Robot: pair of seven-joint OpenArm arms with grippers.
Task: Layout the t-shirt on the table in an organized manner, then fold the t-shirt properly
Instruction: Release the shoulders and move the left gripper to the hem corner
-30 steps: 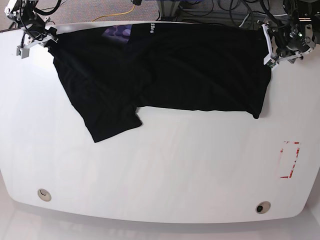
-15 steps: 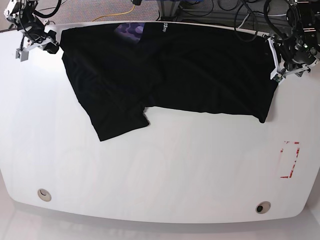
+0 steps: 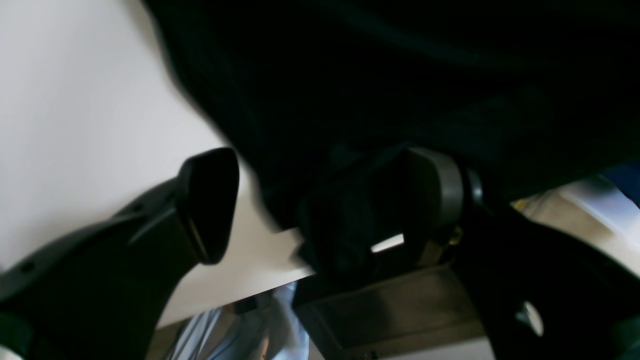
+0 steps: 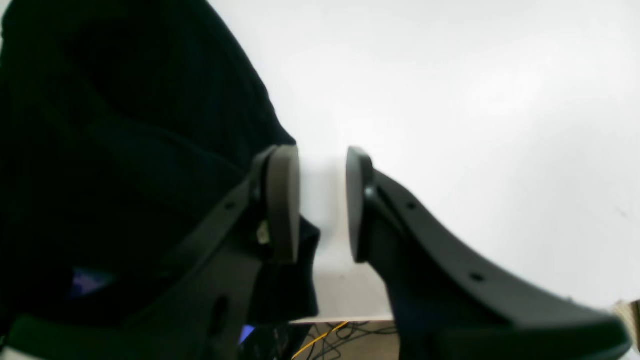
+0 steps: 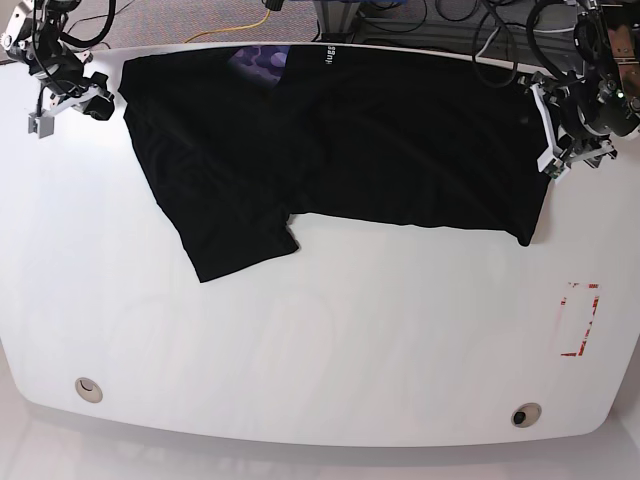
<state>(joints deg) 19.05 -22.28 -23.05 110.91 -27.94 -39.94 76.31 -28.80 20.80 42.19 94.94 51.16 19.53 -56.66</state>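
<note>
The black t-shirt (image 5: 350, 140) lies spread along the far part of the white table (image 5: 320, 340), one sleeve reaching toward the front left. My left gripper (image 5: 548, 130) sits at the shirt's right edge. In the left wrist view its jaws (image 3: 320, 200) stand wide open, and bunched t-shirt (image 3: 400, 75) cloth rests against the right finger (image 3: 435, 200). My right gripper (image 5: 62, 98) is just left of the shirt's far left corner, apart from it. Its fingers (image 4: 322, 200) stand a little apart with bare table (image 4: 450, 100) showing between them. There the t-shirt (image 4: 125, 150) lies beside the left finger.
A red tape rectangle (image 5: 580, 320) marks the table's right side. Two round grommet holes (image 5: 88, 389) (image 5: 524, 415) sit near the front edge. Cables (image 5: 450, 15) lie beyond the far edge. The shirt shows a purple patch (image 5: 262, 58) and white lettering (image 5: 327, 57).
The t-shirt slid a little to the right, then stayed. My right gripper drew away from its left corner, to the left and nearer. My left gripper moved nearer along the right edge.
</note>
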